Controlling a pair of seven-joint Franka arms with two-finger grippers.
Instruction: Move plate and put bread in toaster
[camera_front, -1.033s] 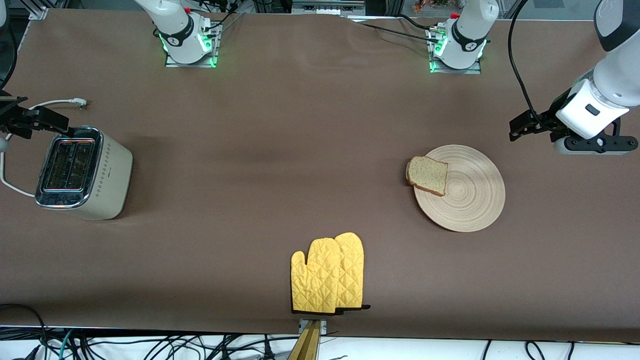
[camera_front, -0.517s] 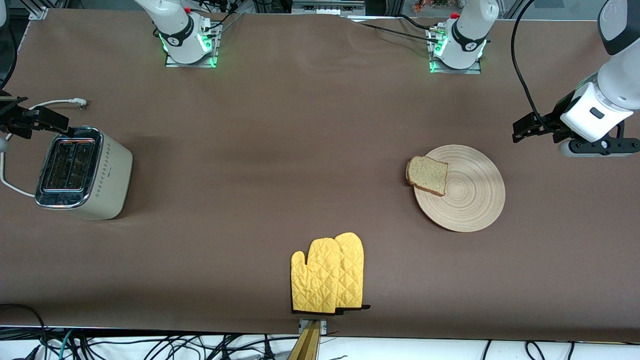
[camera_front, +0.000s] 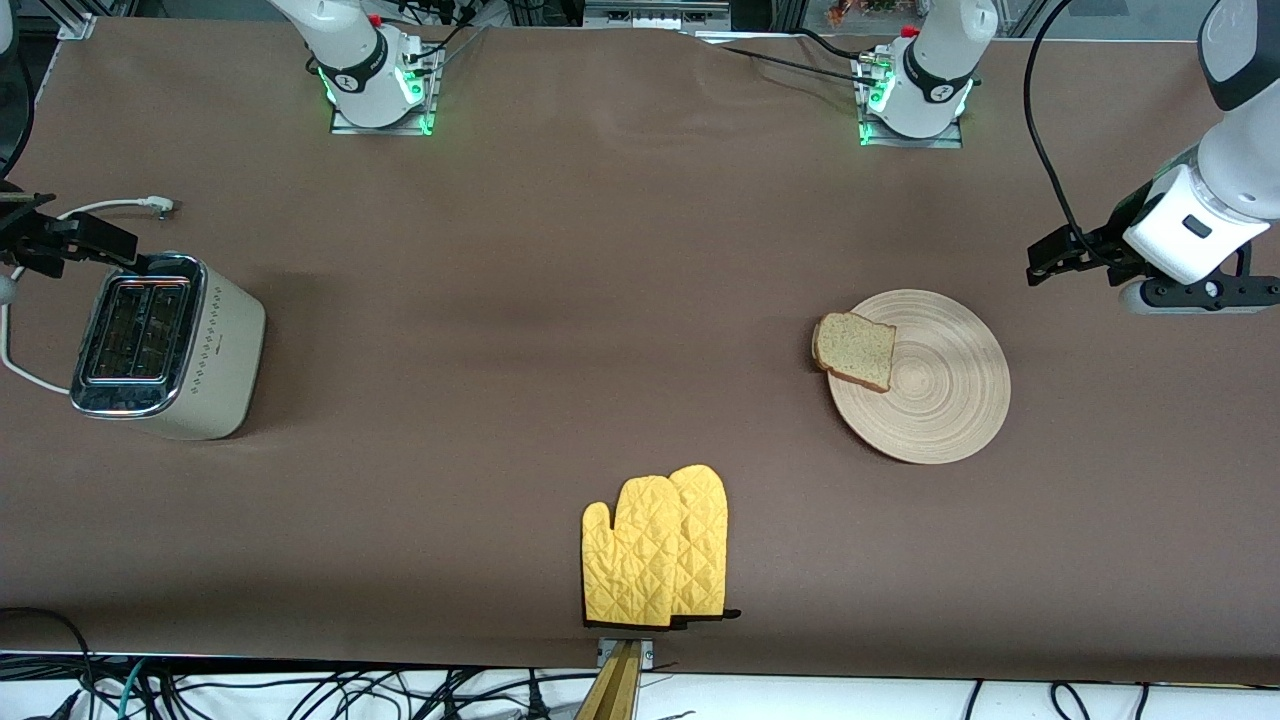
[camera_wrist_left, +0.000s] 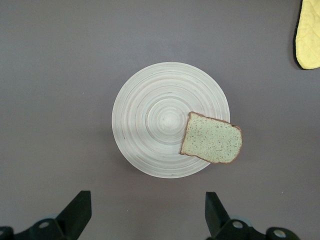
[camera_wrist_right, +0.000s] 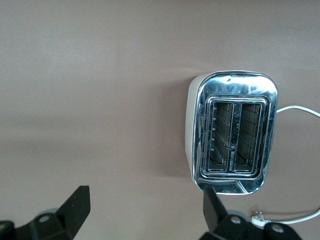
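The plate (camera_front: 920, 376) lies flat on the brown counter (camera_front: 560, 330) toward the left arm's end, with the bread (camera_front: 854, 350) resting on its rim and hanging partly over the edge that faces the toaster (camera_front: 165, 345). The toaster stands upright at the right arm's end, both slots empty, its white cord (camera_front: 110, 207) trailing off. Yellow mitts (camera_front: 657, 550) lie near the front edge. The left end effector (camera_wrist_left: 146, 220) hangs released over the counter just beside the plate, gripping nothing. The right end effector (camera_wrist_right: 145, 217) hangs released over the counter beside the toaster, also empty.
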